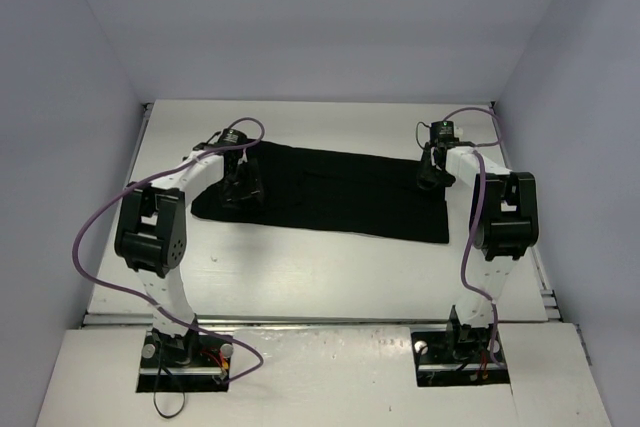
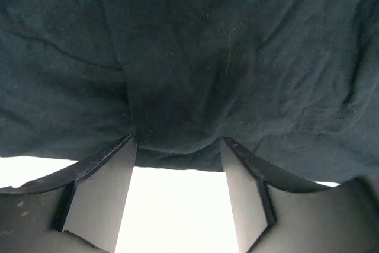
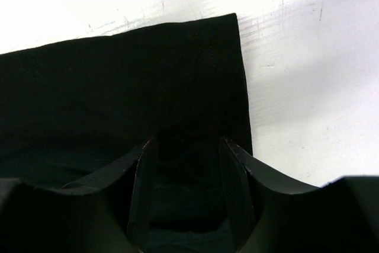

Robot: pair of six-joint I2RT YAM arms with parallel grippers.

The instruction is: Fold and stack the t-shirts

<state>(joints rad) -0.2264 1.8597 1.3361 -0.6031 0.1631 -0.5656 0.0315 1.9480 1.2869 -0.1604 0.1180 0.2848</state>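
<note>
Across the middle of the white table lies the black t-shirt, flattened into a long band running left to right, its near edge slanting slightly down toward the right. At the band's left end, left gripper low on the cloth; wrist view shows its fingers apart at a middling width, tips meeting the shirt's near edge where a raised fold sits between them, bare table bright in the gap behind. Jaws not closed; cannot tell if the pads press the fold. At the right end, right gripper down over the cloth just inside the corner; its fingers stand somewhat narrower, black fabric filling the space between them, no pinch seen. Right side edge of the shirt straight and clean, far corner square, bare table beyond it. Room: wide clear strip of table between the shirt's near edge and the arm bases; narrower strip behind it up to the back wall; only a thin margin right of the shirt before the side wall. Purple cables loop off both arms, clear of the cloth
</note>
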